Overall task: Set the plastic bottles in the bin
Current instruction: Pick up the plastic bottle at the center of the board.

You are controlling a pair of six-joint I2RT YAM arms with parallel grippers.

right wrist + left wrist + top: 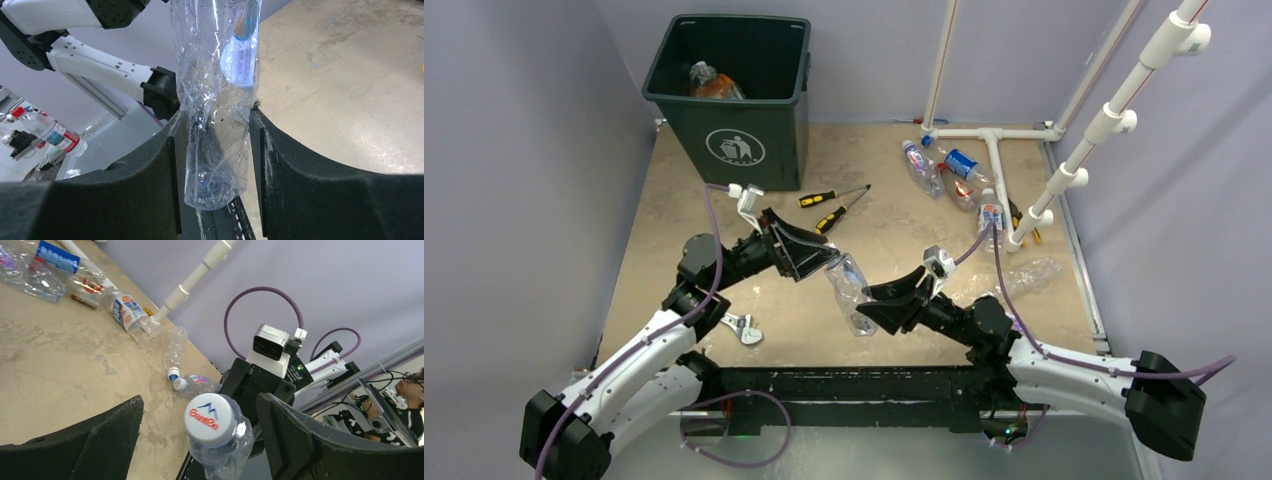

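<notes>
A crumpled clear plastic bottle (849, 292) with a white cap hangs in the air between my two grippers. My right gripper (871, 305) is shut on its lower body (217, 100), both fingers pressing its sides (216, 115). My left gripper (829, 262) is open, its jaws wide on either side of the cap (210, 419) without touching it (199, 400). The dark green bin (724, 100) stands at the far left with an orange-label bottle (712, 84) inside. Several more bottles lie at the far right (922, 165) (964, 165) (991, 215) (1029, 272).
Two yellow-and-black screwdrivers (834, 196) (842, 213) lie mid-table in front of the bin. A wrench (742, 327) lies by the left arm. A white pipe frame (994, 135) stands at the far right among the bottles. Purple walls close in the table.
</notes>
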